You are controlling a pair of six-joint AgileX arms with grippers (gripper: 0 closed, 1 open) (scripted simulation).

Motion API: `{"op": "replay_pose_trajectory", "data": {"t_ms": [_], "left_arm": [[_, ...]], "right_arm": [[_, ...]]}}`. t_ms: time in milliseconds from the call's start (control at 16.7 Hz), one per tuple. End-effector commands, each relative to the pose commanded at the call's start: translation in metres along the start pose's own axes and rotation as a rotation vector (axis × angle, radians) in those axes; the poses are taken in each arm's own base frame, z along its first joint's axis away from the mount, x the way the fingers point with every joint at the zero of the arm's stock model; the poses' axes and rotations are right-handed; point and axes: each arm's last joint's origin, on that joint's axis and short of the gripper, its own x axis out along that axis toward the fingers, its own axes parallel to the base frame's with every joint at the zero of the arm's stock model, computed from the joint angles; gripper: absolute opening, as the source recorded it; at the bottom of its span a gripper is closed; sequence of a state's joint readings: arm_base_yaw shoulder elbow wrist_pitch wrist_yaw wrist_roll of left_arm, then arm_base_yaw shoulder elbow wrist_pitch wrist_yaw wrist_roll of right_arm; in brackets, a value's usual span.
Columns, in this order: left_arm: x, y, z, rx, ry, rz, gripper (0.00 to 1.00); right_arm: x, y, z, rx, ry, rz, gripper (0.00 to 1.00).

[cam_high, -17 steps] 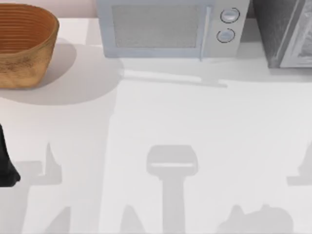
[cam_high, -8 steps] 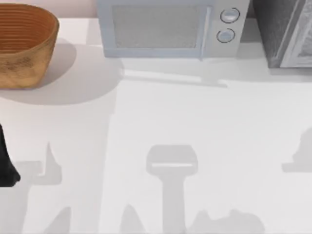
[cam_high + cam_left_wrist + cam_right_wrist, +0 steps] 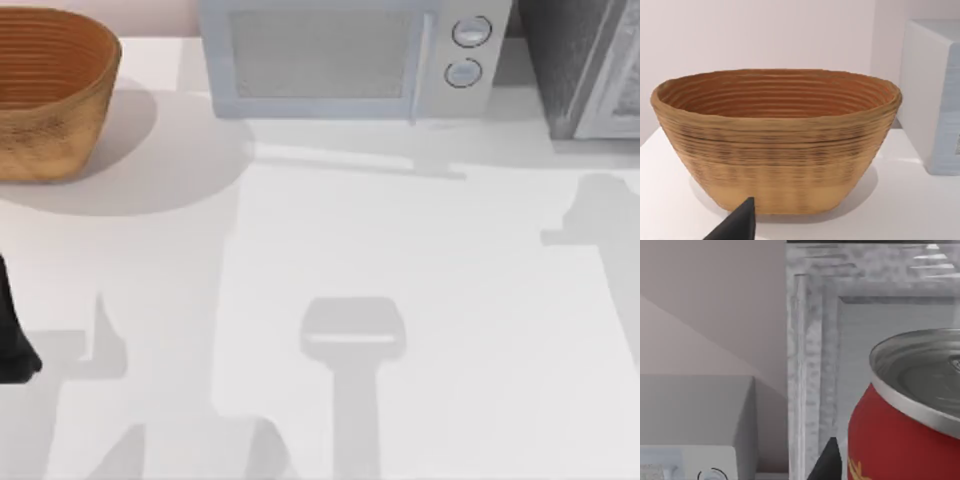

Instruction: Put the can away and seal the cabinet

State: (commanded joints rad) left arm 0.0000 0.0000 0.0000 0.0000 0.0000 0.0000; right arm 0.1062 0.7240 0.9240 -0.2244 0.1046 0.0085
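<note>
The can, red with a silver top and a yellow mark low on its side, stands upright and very close in the right wrist view. My right gripper is shut on it, with one dark fingertip showing beside it. Straight ahead of the can stands the grey speckled cabinet, its front open onto a pale inside. From above, the cabinet is at the back right corner of the table. My left arm is parked at the left edge, and my left gripper faces the basket.
A woven brown basket sits at the back left, also close in the left wrist view. A white microwave with two round knobs stands at the back middle, beside the cabinet. The right arm's shadow falls near the cabinet.
The right arm's shadow has moved from the table's front right up toward the cabinet at the back right. The left arm has not moved.
</note>
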Motion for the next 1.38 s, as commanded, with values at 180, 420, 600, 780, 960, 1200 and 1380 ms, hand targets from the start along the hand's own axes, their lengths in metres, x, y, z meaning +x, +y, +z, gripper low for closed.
{"op": "replay_pose_trajectory", "data": {"t_ms": [180,420,600,780,960,1200,1380], "left_arm": [[0.000,0.000,0.000,0.000,0.000,0.000,1.00],[0.000,0.000,0.000,0.000,0.000,0.000,1.00],[0.000,0.000,0.000,0.000,0.000,0.000,1.00],[0.000,0.000,0.000,0.000,0.000,0.000,1.00],[0.000,0.000,0.000,0.000,0.000,0.000,1.00],[0.000,0.000,0.000,0.000,0.000,0.000,1.00],[0.000,0.000,0.000,0.000,0.000,0.000,1.00]], "right_arm": [[0.030,0.008,0.055,-0.001,-0.005,-0.003,0.00],[0.069,0.021,0.107,0.002,-0.017,-0.005,0.00],[0.090,0.028,0.126,0.005,-0.021,-0.005,0.00],[0.099,0.032,0.132,0.006,-0.020,-0.004,0.00],[0.099,0.032,0.132,0.006,-0.020,-0.004,0.00],[0.106,0.032,0.134,0.007,-0.017,-0.003,0.00],[0.127,0.034,0.145,0.006,-0.013,0.002,0.00]]}}
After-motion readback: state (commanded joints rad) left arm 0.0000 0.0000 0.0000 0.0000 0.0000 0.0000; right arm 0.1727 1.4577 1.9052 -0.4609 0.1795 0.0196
